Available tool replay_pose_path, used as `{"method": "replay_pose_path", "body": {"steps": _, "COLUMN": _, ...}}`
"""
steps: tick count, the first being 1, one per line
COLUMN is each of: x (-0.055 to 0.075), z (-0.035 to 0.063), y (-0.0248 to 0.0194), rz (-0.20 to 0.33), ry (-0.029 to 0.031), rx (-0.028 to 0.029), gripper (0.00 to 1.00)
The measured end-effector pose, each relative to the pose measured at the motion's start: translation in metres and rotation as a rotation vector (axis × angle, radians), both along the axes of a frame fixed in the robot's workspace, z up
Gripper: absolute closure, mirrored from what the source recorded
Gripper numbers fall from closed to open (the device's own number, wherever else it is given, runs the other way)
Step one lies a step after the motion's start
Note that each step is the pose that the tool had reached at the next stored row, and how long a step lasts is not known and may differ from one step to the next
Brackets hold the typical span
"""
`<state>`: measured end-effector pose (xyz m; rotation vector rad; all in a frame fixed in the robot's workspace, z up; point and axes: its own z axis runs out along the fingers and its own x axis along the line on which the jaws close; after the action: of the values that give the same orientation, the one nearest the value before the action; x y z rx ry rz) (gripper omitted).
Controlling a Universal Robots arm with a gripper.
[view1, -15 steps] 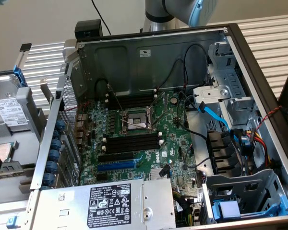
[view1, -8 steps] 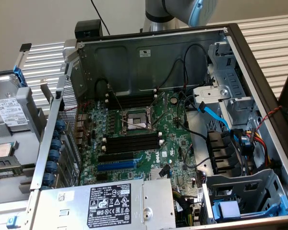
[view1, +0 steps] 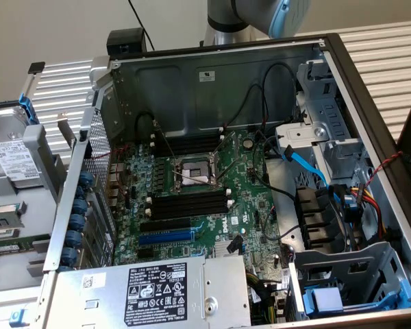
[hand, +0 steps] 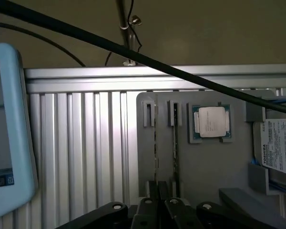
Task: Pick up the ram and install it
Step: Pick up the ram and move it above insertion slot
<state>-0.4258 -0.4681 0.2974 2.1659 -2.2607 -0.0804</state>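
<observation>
The ribbed aluminium counter (view1: 380,51) carries the open grey metal computer case (view1: 192,89), with the green motherboard (view1: 257,205) lying flat on its floor. My grey-and-blue arm (view1: 250,14) hangs beyond the case's far wall. On the board, the long black plastic memory slots (view1: 192,203) on the near side of the processor socket look vacant, so I judge nothing is installed yet.

Outside the case, at the exterior view's left, lies the silver hard drive with a white label (view1: 14,161). The wrist view shows it beside the flat grey plastic holder (hand: 205,167), which also keeps a square silver processor chip (hand: 212,121) in a recess.

The ram (hand: 175,143) appears as a thin dark strip standing on edge in the holder's slot just beside that chip. I cannot make out its green face or label from this angle.

My black tool (hand: 160,198) has its fingers drawn close together with nothing between them, well apart from the holder. The ram lies ahead of the fingertips, a little to the chip's side of their line. Its long axis runs straight away from me, so I judge the fingers would close across its flat faces.
</observation>
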Motion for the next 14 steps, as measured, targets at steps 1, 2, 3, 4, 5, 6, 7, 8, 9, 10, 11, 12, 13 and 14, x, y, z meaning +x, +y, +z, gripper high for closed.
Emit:
{"method": "replay_pose_path", "body": {"steps": 1, "x": 0.000, "z": 0.0027, "y": 0.0000, "rz": -0.001, "ry": -0.0001, "rx": 0.0000, "gripper": 0.88}}
{"method": "replay_pose_path", "body": {"steps": 2, "x": 0.000, "z": 0.0058, "y": 0.0000, "rz": -0.002, "ry": 0.0001, "rx": -0.0006, "gripper": 0.88}}
{"method": "replay_pose_path", "body": {"steps": 3, "x": 0.000, "z": 0.0097, "y": 0.0000, "rz": -0.003, "ry": 0.0002, "rx": -0.0013, "gripper": 0.88}}
{"method": "replay_pose_path", "body": {"steps": 4, "x": 0.000, "z": 0.0137, "y": 0.0000, "rz": -0.004, "ry": 0.0002, "rx": -0.0022, "gripper": 0.88}}
{"method": "replay_pose_path", "body": {"steps": 5, "x": 0.001, "z": 0.0180, "y": 0.0000, "rz": -0.005, "ry": 0.0003, "rx": -0.0032, "gripper": 0.88}}
{"method": "replay_pose_path", "body": {"steps": 6, "x": 0.001, "z": 0.0224, "y": 0.0000, "rz": -0.006, "ry": 0.0002, "rx": -0.0040, "gripper": 0.88}}
{"method": "replay_pose_path", "body": {"steps": 7, "x": 0.001, "z": 0.0268, "y": -0.0001, "rz": -0.007, "ry": 0.0002, "rx": -0.0049, "gripper": 0.88}}
{"method": "replay_pose_path", "body": {"steps": 8, "x": 0.001, "z": 0.0310, "y": -0.0001, "rz": -0.008, "ry": 0.0001, "rx": -0.0055, "gripper": 0.88}}
{"method": "replay_pose_path", "body": {"steps": 9, "x": 0.001, "z": 0.0352, "y": -0.0001, "rz": -0.009, "ry": 0.0003, "rx": -0.0063, "gripper": 0.88}}
{"method": "replay_pose_path", "body": {"steps": 10, "x": 0.001, "z": 0.0390, "y": -0.0001, "rz": -0.010, "ry": 0.0002, "rx": -0.0064, "gripper": 0.88}}
{"method": "replay_pose_path", "body": {"steps": 11, "x": 0.001, "z": 0.0421, "y": 0.0000, "rz": -0.010, "ry": 0.0002, "rx": -0.0066, "gripper": 0.88}}
{"method": "replay_pose_path", "body": {"steps": 12, "x": 0.001, "z": 0.0449, "y": 0.0000, "rz": -0.011, "ry": 0.0002, "rx": -0.0067, "gripper": 0.88}}
{"method": "replay_pose_path", "body": {"steps": 13, "x": 0.001, "z": 0.0473, "y": 0.0000, "rz": -0.011, "ry": 0.0002, "rx": -0.0067, "gripper": 0.88}}
{"method": "replay_pose_path", "body": {"steps": 14, "x": 0.001, "z": 0.0494, "y": 0.0000, "rz": -0.011, "ry": 0.0003, "rx": -0.0067, "gripper": 0.88}}
